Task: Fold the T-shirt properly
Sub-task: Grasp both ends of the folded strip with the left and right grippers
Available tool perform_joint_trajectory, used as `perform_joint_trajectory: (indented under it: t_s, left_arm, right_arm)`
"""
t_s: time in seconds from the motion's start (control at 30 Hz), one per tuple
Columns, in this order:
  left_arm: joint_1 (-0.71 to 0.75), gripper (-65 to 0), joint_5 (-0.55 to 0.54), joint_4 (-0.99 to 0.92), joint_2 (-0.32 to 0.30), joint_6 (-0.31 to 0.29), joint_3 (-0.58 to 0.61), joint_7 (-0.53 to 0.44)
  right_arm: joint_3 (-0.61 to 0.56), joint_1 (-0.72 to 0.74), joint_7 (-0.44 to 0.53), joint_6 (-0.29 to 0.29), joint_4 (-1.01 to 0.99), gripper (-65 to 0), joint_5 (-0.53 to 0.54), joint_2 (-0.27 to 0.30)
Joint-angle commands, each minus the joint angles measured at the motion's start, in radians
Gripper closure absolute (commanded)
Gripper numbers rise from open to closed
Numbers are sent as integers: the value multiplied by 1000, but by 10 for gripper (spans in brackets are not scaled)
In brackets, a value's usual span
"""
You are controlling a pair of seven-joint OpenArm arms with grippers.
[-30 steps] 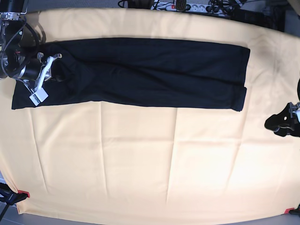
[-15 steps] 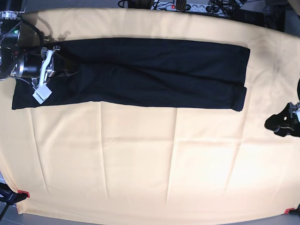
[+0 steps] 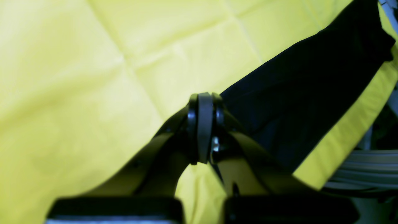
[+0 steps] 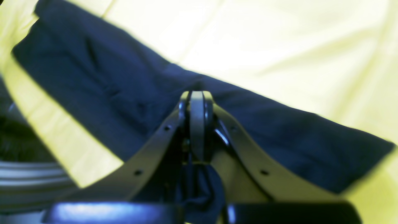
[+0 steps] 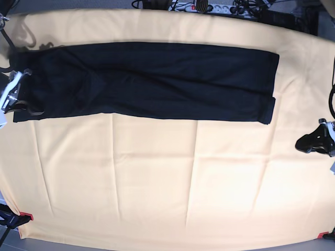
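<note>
As viewed from the base camera: T-shirt, black, folded into one long narrow band, spread flat across the far half of a pale yellow-orange cloth. Band running from the far-left edge of the cloth to well right of centre, right end square-cut with a small step at its near corner. Near half of the cloth bare, crossed by faint fold creases.

Right gripper at the left end of the band, over the near-left corner of the garment. Pictured by the right wrist camera with jaws pressed fully together, nothing held between the fingers; T-shirt stretching away beyond the tips, flat on the cloth.

Left gripper at the right edge of the scene, over the cloth, well apart from the right end of the band and nearer than it. Pictured by the left wrist camera with jaws likewise closed pad against pad, nothing held between them; T-shirt lying beyond and to the right of the tips, cloth beneath and to the left.

Power strip beyond the far edge of the cloth.
</note>
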Motion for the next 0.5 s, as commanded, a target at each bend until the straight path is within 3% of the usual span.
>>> perform_joint_trajectory:
  t_s: [0.0, 0.17, 0.3, 0.47]
  left_arm:
    - [-22, 0, -24, 29, -5, -6, 5, -8]
    - [-22, 0, -24, 61, 71, -15, 84, -8]
    - [-19, 0, 257, 60, 95, 129, 67, -144]
    - [60, 0, 283, 60, 134, 153, -41, -113]
  right_arm:
    - [35, 10, 19, 1, 15, 0, 25, 22]
    - [123, -20, 19, 1, 15, 0, 25, 20]
    - [132, -65, 19, 1, 15, 0, 25, 20]
    - [132, -97, 19, 1, 15, 0, 25, 19]
